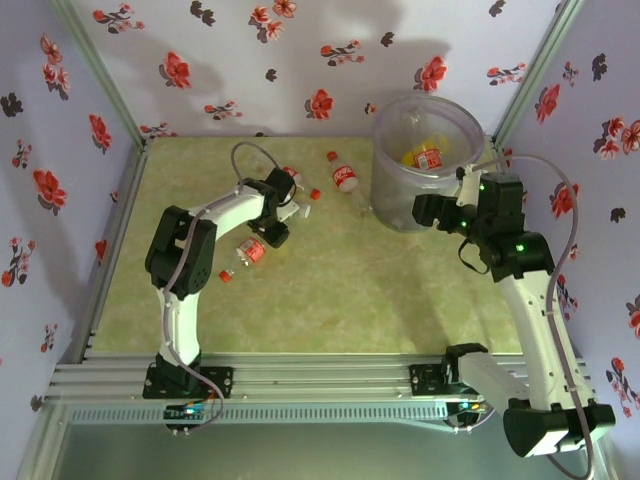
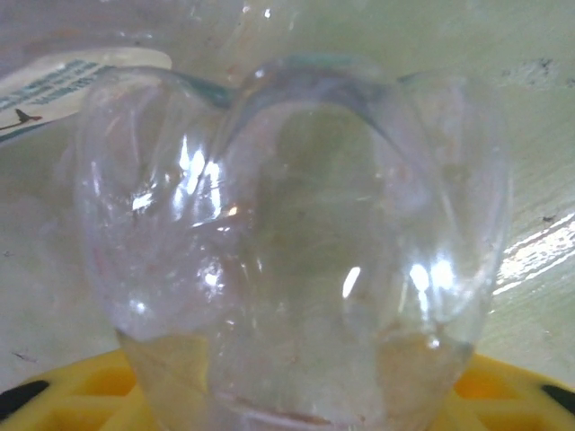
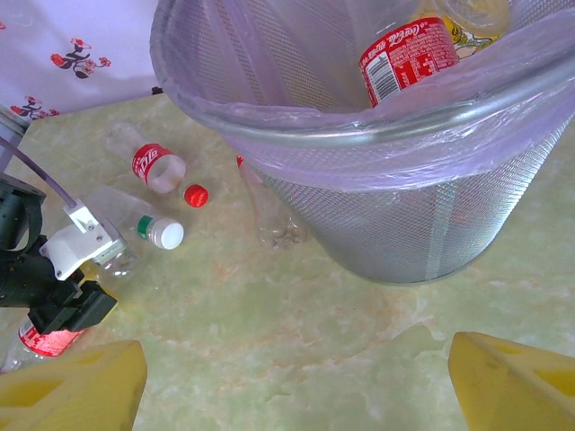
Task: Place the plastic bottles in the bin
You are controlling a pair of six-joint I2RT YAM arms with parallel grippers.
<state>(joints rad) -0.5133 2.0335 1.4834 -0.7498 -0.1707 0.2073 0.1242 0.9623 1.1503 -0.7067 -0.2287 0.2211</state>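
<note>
Bottles lie loose on the green bench (image 1: 350, 300) in your top view. A red-labelled bottle (image 1: 345, 178) sits just left of the bin (image 1: 398, 200), and another labelled bottle (image 1: 251, 250) lies beside your left arm (image 1: 225, 212). A white-capped bottle (image 1: 290, 212) lies at that arm's wrist, with a loose red cap (image 1: 314, 193) close by. The bin stands in the far right corner with a yellow bottle (image 1: 412, 156) inside. Your right arm (image 1: 520, 255) has its wrist just beside the bin's near wall.

From your left wrist, the lobed base of a clear bottle (image 2: 287, 251) sits right up against the lens. Your left fingers (image 2: 81, 395) show as yellow tips on either side beneath it. You cannot tell whether they press on the bottle or stand just off it. A white label (image 2: 63, 81) shows behind it at the upper left.

From your right wrist, your right fingers (image 3: 72, 386) sit in the two bottom corners. They are spread wide, with nothing between them and bare bench below. The bin has a mesh wall and a lilac liner (image 3: 269, 144) folded over its rim. A red-label bottle (image 3: 404, 58) lies inside it. A crushed bottle (image 3: 269, 211) lies just beside the bin's foot. Further left are a short bottle (image 3: 157, 166) with a red label and a red cap next to it.
</note>
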